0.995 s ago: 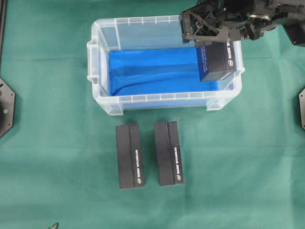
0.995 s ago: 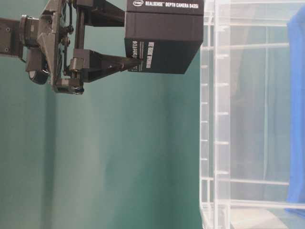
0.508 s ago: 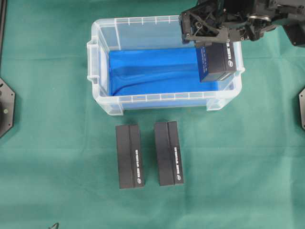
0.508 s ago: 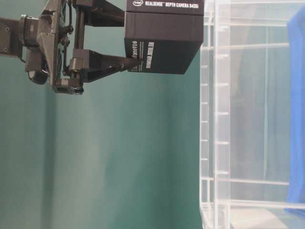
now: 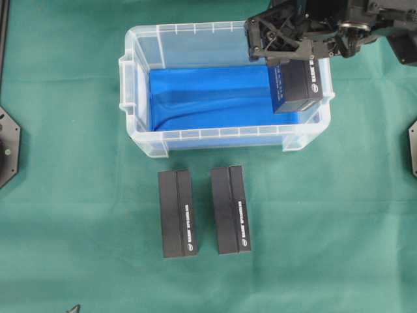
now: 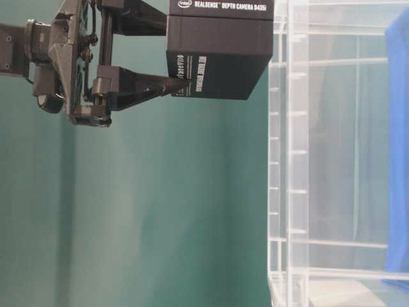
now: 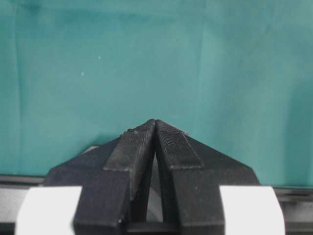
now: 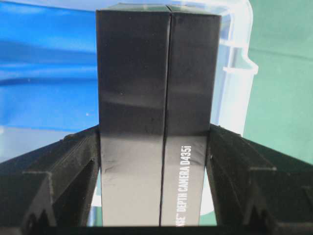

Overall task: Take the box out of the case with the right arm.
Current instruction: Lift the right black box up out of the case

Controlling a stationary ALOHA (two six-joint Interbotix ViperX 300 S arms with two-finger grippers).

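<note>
While above case (image 5: 195,137), box (image 5: 296,85) in right hand (image 5: 287,55)

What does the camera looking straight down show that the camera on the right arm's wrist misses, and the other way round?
Only the overhead view shows the two black boxes lying side by side on the green cloth, one left of the other, plus the whole clear case.

Only the right wrist view shows the grip up close: the right pincer pressing both long sides of the held box, and the print "CAMERA D435i" on it.

Both show that box clamped over the case's right end, the blue lining and the green cloth.
</note>
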